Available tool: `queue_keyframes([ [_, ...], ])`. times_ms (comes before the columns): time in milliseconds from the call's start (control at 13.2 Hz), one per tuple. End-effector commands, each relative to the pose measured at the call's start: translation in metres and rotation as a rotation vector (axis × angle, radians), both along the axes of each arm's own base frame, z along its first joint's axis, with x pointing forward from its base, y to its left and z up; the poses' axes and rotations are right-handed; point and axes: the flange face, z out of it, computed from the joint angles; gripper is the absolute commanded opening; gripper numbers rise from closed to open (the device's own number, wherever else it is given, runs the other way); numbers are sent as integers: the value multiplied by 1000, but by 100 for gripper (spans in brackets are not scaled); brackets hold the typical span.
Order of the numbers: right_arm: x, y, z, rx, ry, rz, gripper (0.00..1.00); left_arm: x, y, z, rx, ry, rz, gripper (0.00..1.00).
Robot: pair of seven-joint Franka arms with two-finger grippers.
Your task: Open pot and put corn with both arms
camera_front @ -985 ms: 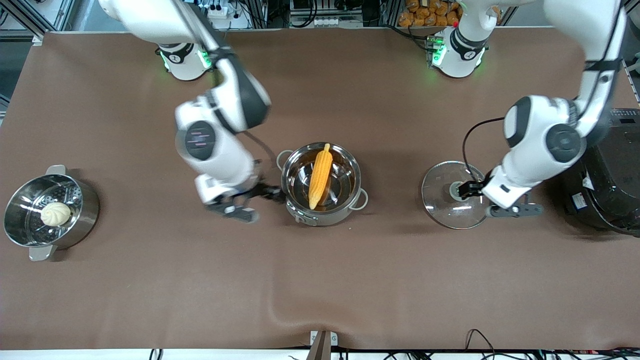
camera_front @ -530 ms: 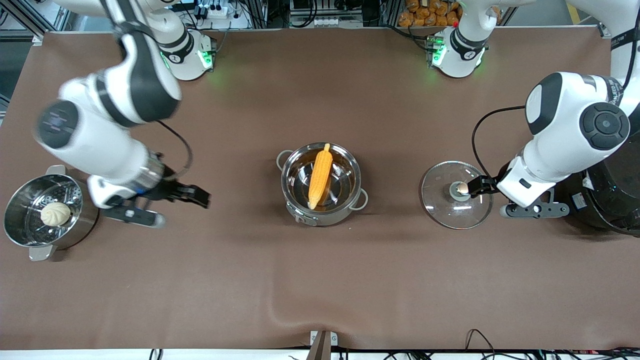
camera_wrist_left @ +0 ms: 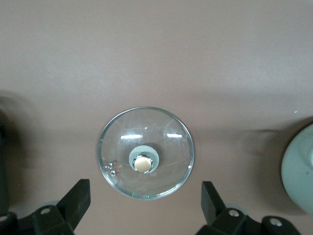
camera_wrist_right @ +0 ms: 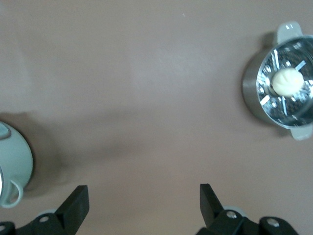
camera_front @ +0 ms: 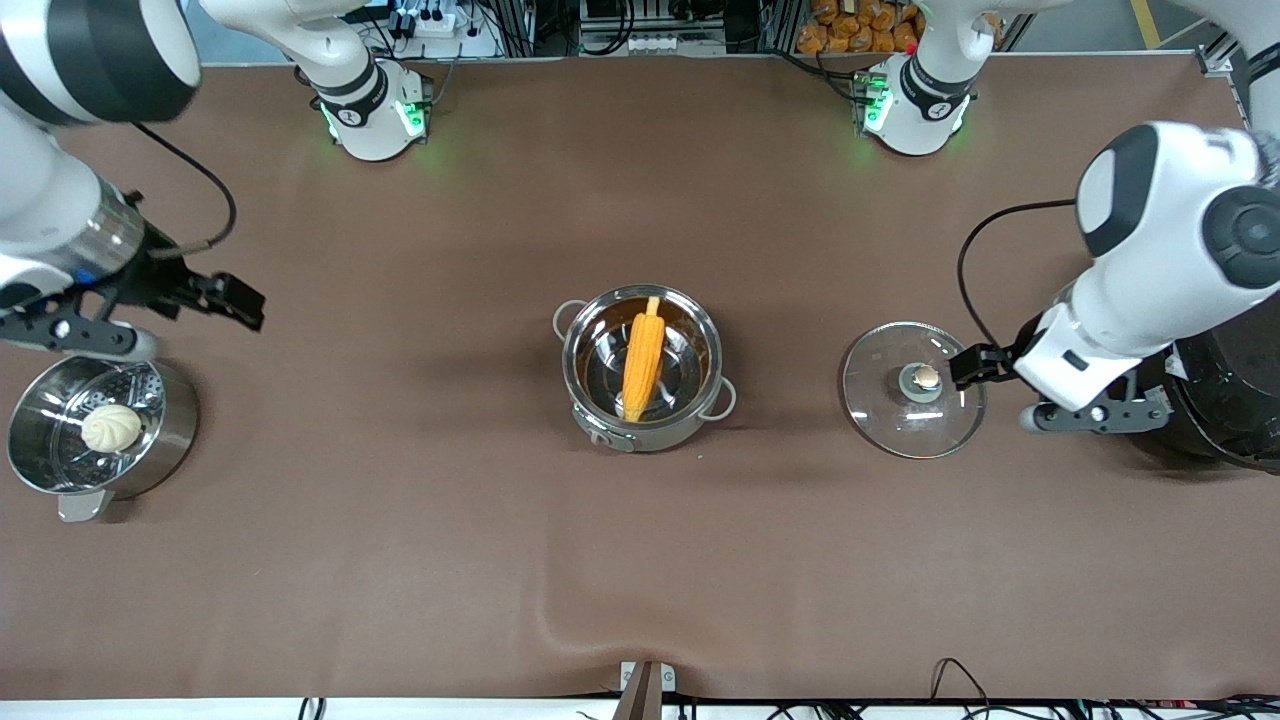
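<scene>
The steel pot (camera_front: 702, 412) stands open at the table's middle with the yellow corn (camera_front: 642, 353) lying across its inside. Its glass lid (camera_front: 880, 415) lies flat on the table toward the left arm's end, knob (camera_front: 925, 377) up. My left gripper (camera_front: 975, 365) is open and empty, over the lid's edge nearest the rice cooker. In the left wrist view the lid (camera_wrist_left: 145, 132) lies past my open gripper (camera_wrist_left: 144, 191). My right gripper (camera_front: 235, 300) is open and empty, over bare table near the steamer pot. In the right wrist view my right gripper (camera_wrist_right: 143, 196) is empty, with the pot (camera_wrist_right: 12, 169) at one edge.
A steel steamer pot (camera_front: 160, 440) holding a white bun (camera_front: 110, 427) stands at the right arm's end; it also shows in the right wrist view (camera_wrist_right: 254, 93). A black rice cooker (camera_front: 1235, 410) stands at the left arm's end, beside the lid. The brown cloth has a fold (camera_front: 560, 610) near the front edge.
My right arm swung from beside the pot out to the steamer pot's end. My left gripper rose higher above the lid. Pot, corn and lid stayed put.
</scene>
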Motion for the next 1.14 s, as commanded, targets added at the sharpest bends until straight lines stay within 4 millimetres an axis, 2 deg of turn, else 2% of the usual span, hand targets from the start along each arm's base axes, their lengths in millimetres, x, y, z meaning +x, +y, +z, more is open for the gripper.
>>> queue_keyframes([
  [0, -6, -41, 33, 19, -22, 38, 100, -3, 7, 19, 17, 45, -8, 100],
  [76, -7, -60, 35, 39, -22, 58, 100, -4, 11, 20, 20, 59, -15, 100],
  [227, -8, -85, 38, 56, -30, 96, 100, -6, 18, 41, 22, 40, -28, 100],
  [455, -10, -110, 46, 53, -40, 69, 100, -8, 26, 42, 28, 61, -20, 100],
  [758, -13, -112, 45, 53, -21, 71, 100, -18, 34, 59, 88, 55, -30, 100],
  [909, -14, -110, 45, 49, -7, 78, 100, -31, 40, 92, 113, 5, -26, 100],
  [1061, -13, -109, 51, 57, -22, 76, 100, -45, 44, 112, 119, 0, -15, 100],
])
